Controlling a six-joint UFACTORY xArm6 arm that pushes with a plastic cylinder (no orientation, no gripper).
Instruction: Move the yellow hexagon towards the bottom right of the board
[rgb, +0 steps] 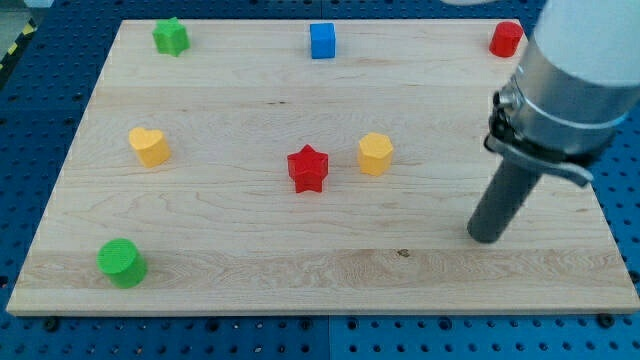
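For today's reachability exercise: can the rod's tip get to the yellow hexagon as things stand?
Probably yes: my tip sits to the view's lower right of the yellow hexagon, with only bare board between them.

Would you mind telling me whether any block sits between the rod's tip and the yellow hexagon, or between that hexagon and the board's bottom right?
Nothing visible does. My tip rests to the lower right of the yellow hexagon, with only bare board between. The red star lies on the hexagon's left, outside both paths.

arm (570, 70) cut off by the view's top and right edges, red block (506, 39) shape unclear
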